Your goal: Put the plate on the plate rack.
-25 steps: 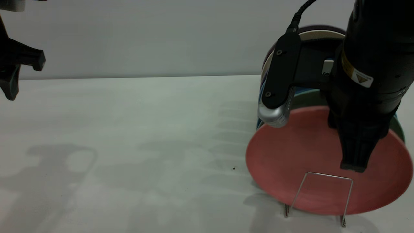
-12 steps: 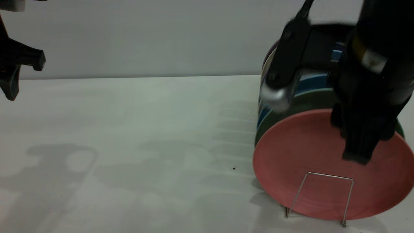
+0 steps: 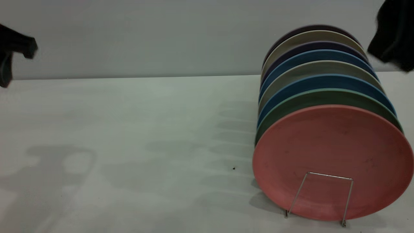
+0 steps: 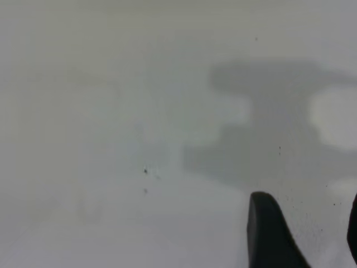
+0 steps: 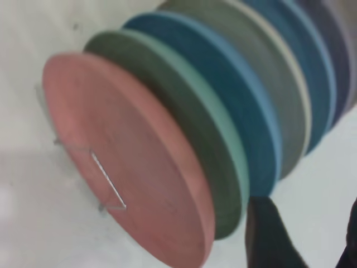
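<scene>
Currently the salmon-pink plate [image 3: 333, 158] stands on edge in the wire plate rack [image 3: 318, 197], frontmost in the row, just before the mint-green plate [image 3: 326, 97]; one upright loop crosses its face. Placement appears complete. The right claw [image 5: 301, 234] is above and beside the rack, holding nothing, fingers parted. The left claw [image 4: 301, 234] hangs over bare desk [image 3: 129, 129], empty, fingers parted. Remaining: none evident.

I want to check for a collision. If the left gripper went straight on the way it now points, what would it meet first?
Most likely only the bare table. The left gripper's own wrist view shows nothing else ahead, just its shadow on the surface. The plate stands in the rack far off to the right.
</scene>
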### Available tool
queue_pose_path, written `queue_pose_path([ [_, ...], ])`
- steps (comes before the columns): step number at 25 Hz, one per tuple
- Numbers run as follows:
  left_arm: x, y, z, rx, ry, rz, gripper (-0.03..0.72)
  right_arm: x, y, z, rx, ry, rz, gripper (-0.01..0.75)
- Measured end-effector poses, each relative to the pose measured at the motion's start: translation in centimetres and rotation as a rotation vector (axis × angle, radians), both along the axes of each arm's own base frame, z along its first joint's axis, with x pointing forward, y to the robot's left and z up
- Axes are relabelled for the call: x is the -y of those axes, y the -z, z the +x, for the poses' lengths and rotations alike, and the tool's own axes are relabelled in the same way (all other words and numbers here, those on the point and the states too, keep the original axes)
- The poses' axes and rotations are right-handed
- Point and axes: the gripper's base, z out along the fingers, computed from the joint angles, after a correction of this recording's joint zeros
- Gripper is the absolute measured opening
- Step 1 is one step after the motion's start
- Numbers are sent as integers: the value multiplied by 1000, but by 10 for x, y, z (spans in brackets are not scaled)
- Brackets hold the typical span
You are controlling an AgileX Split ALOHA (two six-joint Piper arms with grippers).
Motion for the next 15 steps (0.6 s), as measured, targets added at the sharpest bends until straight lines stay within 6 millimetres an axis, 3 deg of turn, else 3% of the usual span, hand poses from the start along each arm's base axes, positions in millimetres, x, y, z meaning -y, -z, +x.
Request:
queue_pose_path([
  [8,-4,-62,-33,123,41,-30,381,20,-29,-22,33,83,175,362],
  [15,1,-118,-90,201,176,-162,381,42,-55,-53,27,72,328,362],
])
